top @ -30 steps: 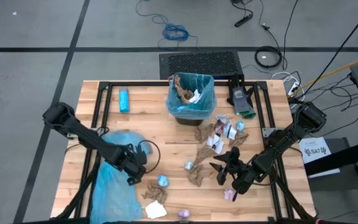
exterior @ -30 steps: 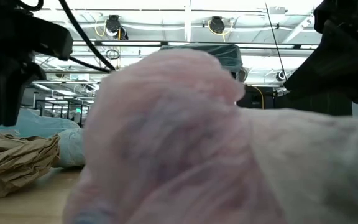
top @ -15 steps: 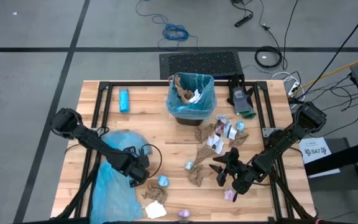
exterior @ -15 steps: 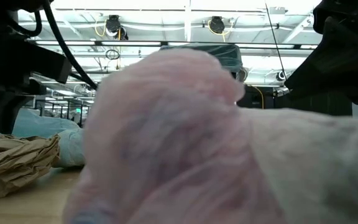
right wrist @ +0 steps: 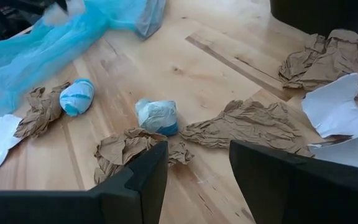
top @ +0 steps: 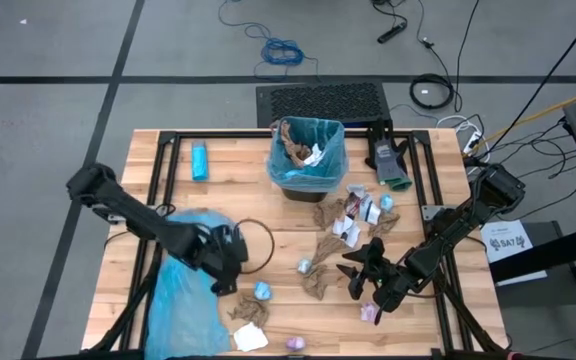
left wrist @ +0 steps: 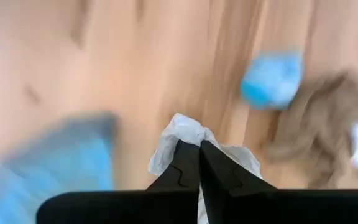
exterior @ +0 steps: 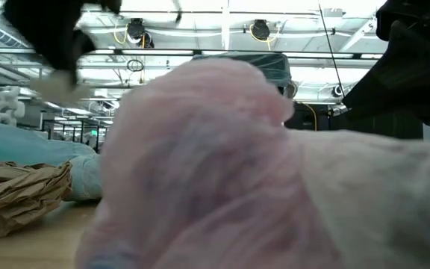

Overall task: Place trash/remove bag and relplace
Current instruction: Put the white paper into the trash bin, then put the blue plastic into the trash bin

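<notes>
Trash lies scattered over the wooden table: brown paper wads [top: 318, 283], a light-blue wad [top: 263, 291], white bits [top: 251, 338] and a pink wad [exterior: 222, 172] right against the low camera. My left gripper [top: 224, 272] is shut on a small white scrap [left wrist: 185, 134] and hangs above the table beside the loose blue bag [top: 183, 295]. My right gripper [right wrist: 197, 180] stands open just above a brown wad [right wrist: 126, 152] at the near right, touching nothing. The bin [top: 308, 155], lined with a blue bag, holds some trash. My left gripper pinches the white scrap's crumpled edge [left wrist: 190, 138] between its two fingertips. The fingers come from above, pointing down. The scrap is lifted clear of the table and bulges out on both sides of the tips.
A small solid blue oblong [top: 199, 160] lies at the far left. A dark device [top: 388, 160] stands right of the bin. A black metal frame [top: 158, 190] borders the work area. More brown and white paper [top: 353, 215] lies between the bin and my right gripper.
My left gripper has shut on the white scrap and risen from the table, drawing slightly toward the far edge; the scrap is lifted clear. My right gripper has kept still.
</notes>
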Tool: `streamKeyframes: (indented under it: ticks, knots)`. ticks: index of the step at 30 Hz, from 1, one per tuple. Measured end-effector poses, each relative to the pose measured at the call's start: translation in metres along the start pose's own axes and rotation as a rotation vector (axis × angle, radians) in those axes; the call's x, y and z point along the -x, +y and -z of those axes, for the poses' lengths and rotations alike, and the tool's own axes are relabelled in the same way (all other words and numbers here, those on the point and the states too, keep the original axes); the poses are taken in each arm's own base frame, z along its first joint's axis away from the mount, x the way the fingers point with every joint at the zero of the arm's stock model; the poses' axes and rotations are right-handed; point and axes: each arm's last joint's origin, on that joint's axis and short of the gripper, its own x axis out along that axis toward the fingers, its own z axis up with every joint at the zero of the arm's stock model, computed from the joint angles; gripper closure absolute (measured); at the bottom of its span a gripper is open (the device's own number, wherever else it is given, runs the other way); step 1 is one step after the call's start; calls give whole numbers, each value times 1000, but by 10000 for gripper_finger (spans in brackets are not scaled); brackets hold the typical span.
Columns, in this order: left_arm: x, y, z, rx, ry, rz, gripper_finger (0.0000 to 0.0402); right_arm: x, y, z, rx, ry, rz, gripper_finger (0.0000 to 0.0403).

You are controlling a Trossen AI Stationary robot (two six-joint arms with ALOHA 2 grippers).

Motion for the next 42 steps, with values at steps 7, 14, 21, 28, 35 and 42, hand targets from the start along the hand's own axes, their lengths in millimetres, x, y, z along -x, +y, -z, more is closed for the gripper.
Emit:
streamKeyframes:
  ticks: [7, 14, 21, 28, 35, 42]
  knots:
    - [62, 34, -45, -23, -261, -52, 401, -3, -1, -2, 1, -2, 12, 238]
    - [106, 87, -94, -53, -426, -152, 401, -3, -1, -2, 10, -1, 10, 238]
    - [122, 145, -141, -70, -555, -196, 401, -3, -1, -2, 22, -1, 11, 238]
    - [98, 193, -177, -64, -652, -233, 381, -3, -1, -2, 25, 0, 13, 238]
    - [65, 221, -199, -53, -664, -169, 339, -3, -2, -2, 26, 0, 13, 238]
    - [60, 236, -210, -40, -677, -161, 274, -3, -2, -2, 37, 0, 13, 238]
